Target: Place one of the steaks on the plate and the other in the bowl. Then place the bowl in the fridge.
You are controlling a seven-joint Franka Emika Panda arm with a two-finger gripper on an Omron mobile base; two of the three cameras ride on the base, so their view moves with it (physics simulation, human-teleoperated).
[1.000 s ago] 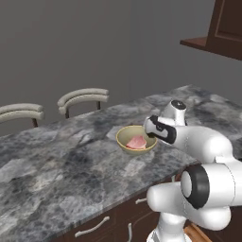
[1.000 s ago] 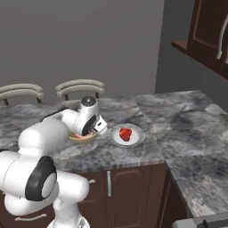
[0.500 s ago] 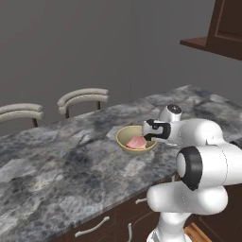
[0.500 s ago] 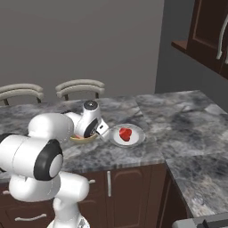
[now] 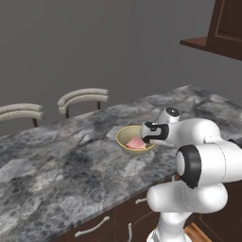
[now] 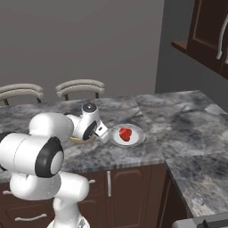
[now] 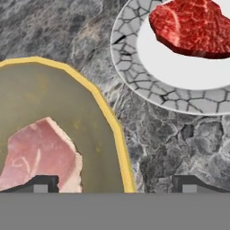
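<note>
Grey marble worktop (image 5: 66, 160) carries bowl (image 5: 135, 140) and plate (image 6: 127, 135) near its front edge; pincer (image 7: 114, 186) released, seemingly straddling the bowl's rim.

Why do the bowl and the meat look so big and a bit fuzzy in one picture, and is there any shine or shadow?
In the hand view the camera sits very close, so the bowl, the pink steak and the plate look huge with soft edges; no glare shows. In the left base view the light is even, and the bowl looks small and crisp with faint shading beneath.
</note>
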